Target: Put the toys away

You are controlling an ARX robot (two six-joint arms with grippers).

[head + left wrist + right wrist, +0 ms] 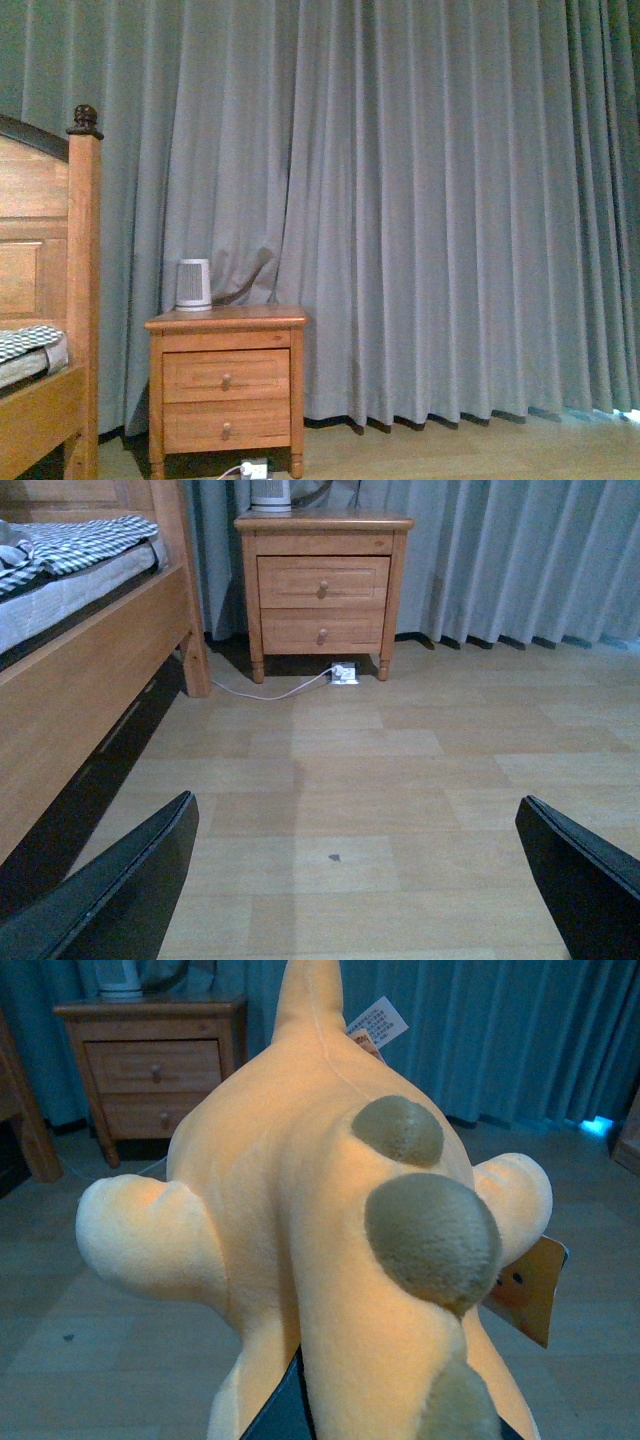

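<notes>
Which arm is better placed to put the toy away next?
Right. The right claw is already shut on the plush toy, which it holds above the floor. The left claw is open and empty over bare wooden floor, so it would first have to take the toy over.

The left gripper (357,805) has its jaws spread wide: its two dark fingers (125,890) sit in the lower left and lower right corners of the left wrist view, with nothing between them. The right gripper (395,1422) is clamped on the plush toy (300,1190). Only dark parts of both fingers show at the bottom edge of the right wrist view (the toy hides the rest).
</notes>
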